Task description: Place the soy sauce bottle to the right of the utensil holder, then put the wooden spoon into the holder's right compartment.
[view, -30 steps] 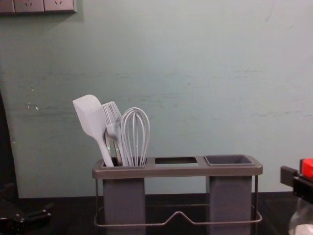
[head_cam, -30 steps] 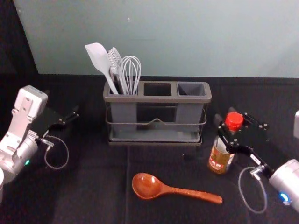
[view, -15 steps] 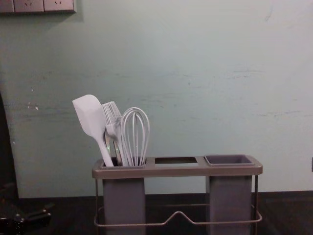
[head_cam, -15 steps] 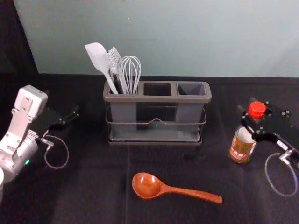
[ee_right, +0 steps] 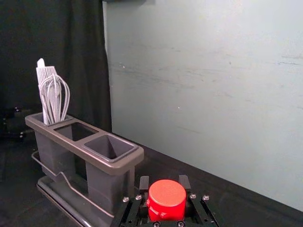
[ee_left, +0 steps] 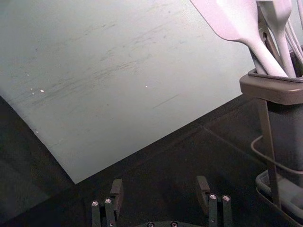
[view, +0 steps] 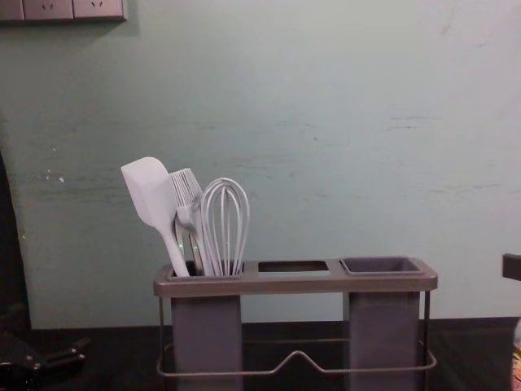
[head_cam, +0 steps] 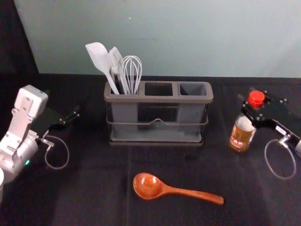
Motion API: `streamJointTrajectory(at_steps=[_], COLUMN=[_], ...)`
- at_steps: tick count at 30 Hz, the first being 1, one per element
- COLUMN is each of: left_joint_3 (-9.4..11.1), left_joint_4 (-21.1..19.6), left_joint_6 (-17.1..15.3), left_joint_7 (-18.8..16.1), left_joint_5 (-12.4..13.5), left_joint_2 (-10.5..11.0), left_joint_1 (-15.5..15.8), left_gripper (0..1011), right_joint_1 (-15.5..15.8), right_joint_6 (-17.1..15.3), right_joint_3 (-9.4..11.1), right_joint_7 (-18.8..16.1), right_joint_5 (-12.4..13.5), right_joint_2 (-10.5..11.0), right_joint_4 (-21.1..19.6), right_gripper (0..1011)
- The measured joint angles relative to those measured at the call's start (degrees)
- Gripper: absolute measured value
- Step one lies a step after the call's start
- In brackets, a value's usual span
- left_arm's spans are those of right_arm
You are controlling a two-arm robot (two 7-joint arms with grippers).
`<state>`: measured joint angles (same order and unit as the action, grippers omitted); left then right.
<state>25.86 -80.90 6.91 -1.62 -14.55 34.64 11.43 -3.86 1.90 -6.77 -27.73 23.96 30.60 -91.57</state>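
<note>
My right gripper is shut on the soy sauce bottle just below its red cap, right of the utensil holder with a gap between them. The bottle leans slightly; whether its base touches the table I cannot tell. In the right wrist view the red cap sits between the fingers of the gripper. The wooden spoon lies before the holder, handle pointing right. My left gripper is parked at the left, its fingers spread in the left wrist view.
A white spatula, a brush and a whisk stand in the holder's left compartment. The middle opening and right compartment hold nothing visible. A pale wall rises behind the black table.
The right gripper has carried the bottle rightward, away from the holder, and then slightly back toward the wall. The left arm, spoon and holder have stayed still.
</note>
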Motion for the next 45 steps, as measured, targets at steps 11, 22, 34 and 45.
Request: streamJointTrajectory(at_steps=[11,22,34,45], left_joint_3=[0.0,0.0,0.0,0.0], left_joint_4=[0.0,0.0,0.0,0.0], left_joint_6=[0.0,0.0,0.0,0.0], left_joint_7=[0.0,0.0,0.0,0.0], left_joint_5=[0.0,0.0,0.0,0.0], left_joint_2=[0.0,0.0,0.0,0.0], left_joint_1=[0.0,0.0,0.0,0.0], left_gripper=[1005,1005,1005,1005], right_joint_1=[-5.14,-8.46,-10.74,-12.19], right_joint_6=[2.74,3.32,2.83,2.9], right_joint_3=[-4.27,-6.74,-7.68,-8.29], right_joint_7=[-1.35,-0.73,-0.03,0.54], right_joint_5=[-0.13,-1.78,-1.46,-1.5], right_joint_2=[-0.93,-2.14,-3.84,-5.08], right_joint_4=[4.94,8.24,10.97,13.17], right_gripper=[382,382,382,382])
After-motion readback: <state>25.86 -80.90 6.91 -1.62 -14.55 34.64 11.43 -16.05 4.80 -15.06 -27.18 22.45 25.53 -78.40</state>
